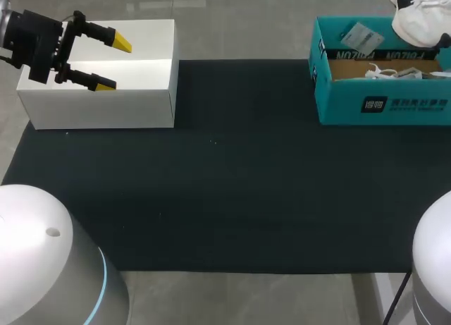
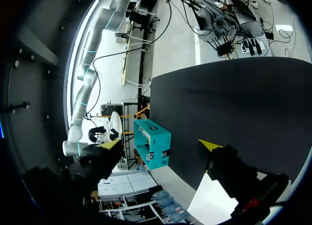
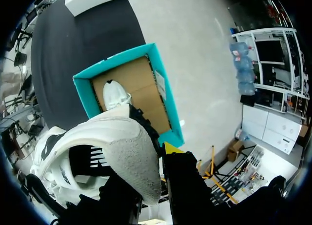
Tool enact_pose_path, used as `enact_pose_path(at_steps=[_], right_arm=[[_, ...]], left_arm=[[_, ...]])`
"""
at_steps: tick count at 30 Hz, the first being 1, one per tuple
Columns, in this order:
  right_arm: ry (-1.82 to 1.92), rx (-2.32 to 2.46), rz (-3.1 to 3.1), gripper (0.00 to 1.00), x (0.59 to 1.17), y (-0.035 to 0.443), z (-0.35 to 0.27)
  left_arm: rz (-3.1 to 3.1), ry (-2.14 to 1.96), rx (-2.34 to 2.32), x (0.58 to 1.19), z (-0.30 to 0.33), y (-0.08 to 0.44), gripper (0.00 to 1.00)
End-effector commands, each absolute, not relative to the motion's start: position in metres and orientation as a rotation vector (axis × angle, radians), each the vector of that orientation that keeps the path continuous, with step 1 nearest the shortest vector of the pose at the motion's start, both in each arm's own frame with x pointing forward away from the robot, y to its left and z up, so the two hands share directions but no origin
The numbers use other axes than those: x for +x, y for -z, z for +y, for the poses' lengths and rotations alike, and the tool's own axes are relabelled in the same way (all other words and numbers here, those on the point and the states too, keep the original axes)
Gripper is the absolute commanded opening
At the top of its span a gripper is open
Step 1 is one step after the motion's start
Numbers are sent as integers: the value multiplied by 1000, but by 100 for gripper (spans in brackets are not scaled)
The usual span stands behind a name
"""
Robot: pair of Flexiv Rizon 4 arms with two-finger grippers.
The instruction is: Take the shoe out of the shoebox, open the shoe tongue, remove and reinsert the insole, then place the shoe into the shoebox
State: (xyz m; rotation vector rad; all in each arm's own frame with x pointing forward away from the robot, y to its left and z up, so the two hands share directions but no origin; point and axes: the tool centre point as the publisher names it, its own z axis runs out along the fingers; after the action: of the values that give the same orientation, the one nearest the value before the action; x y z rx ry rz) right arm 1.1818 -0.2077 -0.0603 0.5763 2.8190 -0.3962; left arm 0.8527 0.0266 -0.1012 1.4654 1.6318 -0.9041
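The shoe point(image 1: 419, 18), a white trainer with dark trim, was held in the air above the far right corner of the shoebox point(image 1: 380, 106), clear of the box and not resting on anything. In the right wrist view its heel collar was seen clamped between the two fingers of the right gripper point(image 3: 157, 159), with only one yellow tip showing beside the heel and the other finger hidden by the shoe. The teal shoebox was seen open directly beneath the shoe, standing at the far right of the dark-covered tabletop point(image 1: 232, 184). Its brown cardboard floor was exposed, and another white shoe was left lying inside it.

The left gripper point(image 1: 115, 64) was held over a white box point(image 1: 99, 110) at the far left edge of the dark cover, well apart from the shoebox. Its fingers were spread wide and nothing was held between them. The shoebox was also visible in the left wrist view, far ahead of the parted fingers.
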Motion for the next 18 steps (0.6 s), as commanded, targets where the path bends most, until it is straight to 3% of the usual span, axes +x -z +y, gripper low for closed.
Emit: enact_pose_path(at_steps=[1,9,18], right_arm=[[397,575,2822,0,1182,58,-208],[395,550,2830,0,1183,60,-211],[362,460,2795,0,1217,73,-258]], left_arm=[[1634,904,1470,854,26,101,100],[1634,904,1470,854,26,101,100],[1634,904,1470,854,26,101,100]])
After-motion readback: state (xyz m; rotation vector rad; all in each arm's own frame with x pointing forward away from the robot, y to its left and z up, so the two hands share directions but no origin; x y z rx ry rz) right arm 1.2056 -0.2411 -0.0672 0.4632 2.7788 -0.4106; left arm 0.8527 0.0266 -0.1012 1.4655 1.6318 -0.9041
